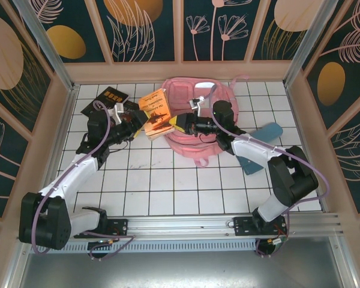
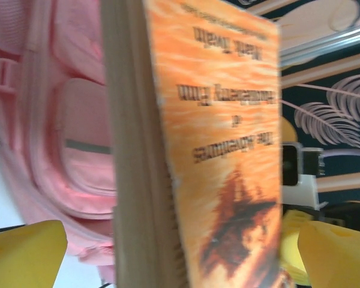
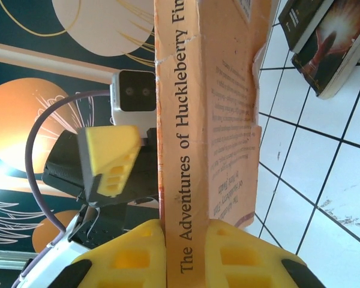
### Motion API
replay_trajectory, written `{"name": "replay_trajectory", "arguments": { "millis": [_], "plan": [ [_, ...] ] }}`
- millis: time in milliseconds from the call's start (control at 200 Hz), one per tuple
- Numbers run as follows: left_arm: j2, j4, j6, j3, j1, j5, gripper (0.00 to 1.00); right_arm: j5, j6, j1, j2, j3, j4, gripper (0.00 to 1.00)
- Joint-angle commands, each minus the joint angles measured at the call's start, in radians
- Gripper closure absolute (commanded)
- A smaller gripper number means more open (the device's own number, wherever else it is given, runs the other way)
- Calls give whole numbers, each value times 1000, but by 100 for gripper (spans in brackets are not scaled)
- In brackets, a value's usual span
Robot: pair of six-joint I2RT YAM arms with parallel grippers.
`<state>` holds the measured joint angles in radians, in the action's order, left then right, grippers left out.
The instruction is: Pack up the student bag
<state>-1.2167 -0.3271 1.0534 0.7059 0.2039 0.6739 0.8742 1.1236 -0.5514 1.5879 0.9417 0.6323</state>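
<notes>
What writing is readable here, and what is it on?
"The Adventures of Huckleberry Fin" (cut off at the frame edge): spine of the orange book, right wrist view.
Its back-cover blurb: too small to read.
Its front cover, left wrist view: blurred.
The dark books: unreadable.

Robot lab cell, gridded tabletop [image 1: 168, 192], aluminium frame [image 1: 186, 223]

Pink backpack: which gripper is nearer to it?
Right. The right gripper hangs over the left edge of the pink backpack; the left gripper is left of it, beyond the orange book.
</notes>
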Motion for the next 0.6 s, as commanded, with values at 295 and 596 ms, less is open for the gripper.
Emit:
{"name": "replay_trajectory", "arguments": {
  "millis": [295, 596],
  "plan": [
    [-126, -298, 161, 34, 42, 134, 1, 72, 147, 36, -26, 0, 260, 90],
    [-170, -483, 240, 55, 57, 166, 13, 85, 219, 63, -24, -35, 329, 90]
  ]
}}
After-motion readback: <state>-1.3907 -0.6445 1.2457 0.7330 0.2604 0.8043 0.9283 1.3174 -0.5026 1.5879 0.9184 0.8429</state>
